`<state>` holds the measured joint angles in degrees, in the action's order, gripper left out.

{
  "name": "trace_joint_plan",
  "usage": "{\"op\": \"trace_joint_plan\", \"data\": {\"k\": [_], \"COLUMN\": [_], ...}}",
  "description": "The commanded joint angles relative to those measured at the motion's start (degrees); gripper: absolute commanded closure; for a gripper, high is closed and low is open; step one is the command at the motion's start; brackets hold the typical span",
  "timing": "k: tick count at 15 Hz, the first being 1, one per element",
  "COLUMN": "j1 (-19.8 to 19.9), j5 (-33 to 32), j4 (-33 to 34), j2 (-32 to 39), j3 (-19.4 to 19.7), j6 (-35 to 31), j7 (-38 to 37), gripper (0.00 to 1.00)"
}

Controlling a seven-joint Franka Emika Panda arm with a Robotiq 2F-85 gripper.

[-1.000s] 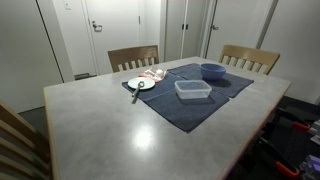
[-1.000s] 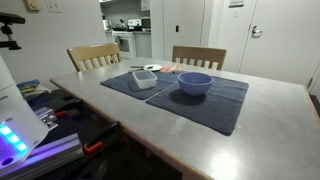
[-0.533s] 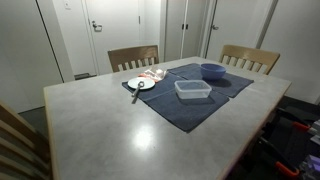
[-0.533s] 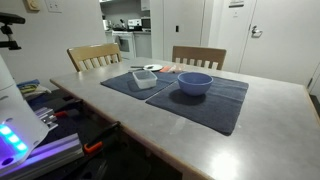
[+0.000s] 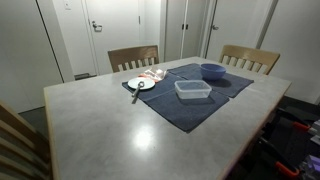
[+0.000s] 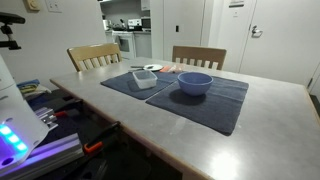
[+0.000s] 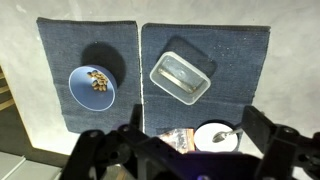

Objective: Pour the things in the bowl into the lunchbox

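Note:
The blue-purple bowl sits on the left dark blue mat in the wrist view, with brownish bits inside; it also shows in both exterior views. The clear lunchbox lies empty on the neighbouring mat, also seen in both exterior views. My gripper shows only in the wrist view, high above the table. It is open and empty, its fingers spread wide near the bottom edge.
A small white plate with a spoon and a snack packet lie beside the lunchbox. Two dark blue mats cover part of the grey table. Wooden chairs stand at the far side.

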<state>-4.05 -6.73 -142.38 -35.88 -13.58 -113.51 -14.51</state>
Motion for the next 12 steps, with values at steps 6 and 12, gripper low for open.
{"op": "trace_joint_plan", "data": {"k": [6, 12], "j1": [0.8, 3.9], "j5": [-3.5, -3.4], "j4": [-1.2, -1.3], "j2": [0.9, 3.7], "j3": [8.5, 15.1], "j6": [-7.0, -10.7], "j7": [10.4, 14.8], "gripper": [0.0, 0.0]}}
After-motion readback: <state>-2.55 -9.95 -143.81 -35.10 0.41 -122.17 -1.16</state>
